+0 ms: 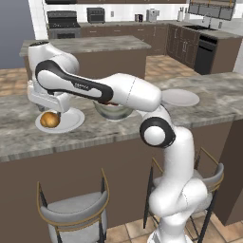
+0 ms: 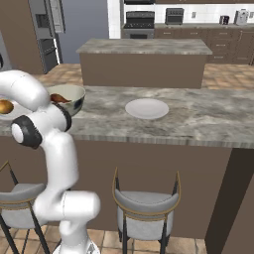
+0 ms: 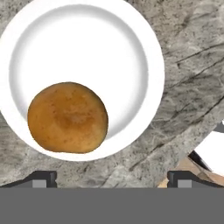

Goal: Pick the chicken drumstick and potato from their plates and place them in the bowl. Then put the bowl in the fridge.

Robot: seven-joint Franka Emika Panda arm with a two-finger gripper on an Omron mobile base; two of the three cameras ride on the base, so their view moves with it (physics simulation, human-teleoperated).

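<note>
One rounded golden-orange potato (image 3: 68, 117) sits on a flat round white plate (image 3: 131, 39), pushed toward the plate's edge rather than its middle, and the plate rests on the grey marbled stone counter (image 3: 192, 65). Seen from the hand, the potato lies off to one side of the line between the two dark finger tips, so the tool (image 3: 111, 179), whose jaws stand wide apart and grasp nothing, would probably need to shift sideways before it drops. The potato looks firm, smooth and fairly dense, likely to resist squeezing but also to roll or slip out of a pinch taken too high on its curve; the safest hold seems to be across its widest girth, fingers low on opposite flanks near the plate surface. From the left base camera the hand hangs just above the potato (image 1: 49, 119) and its plate (image 1: 71, 121). Beside that plate stands the deep pale cream bowl (image 2: 74, 101), with a dark brown pointed piece, apparently the chicken drumstick (image 2: 59, 98), already lying inside. A second flat white plate (image 2: 147, 108) lies bare farther along the counter, well apart from the bowl. Two grey-cushioned stools (image 2: 144, 208) with bronze frames stand below the counter's overhang.
</note>
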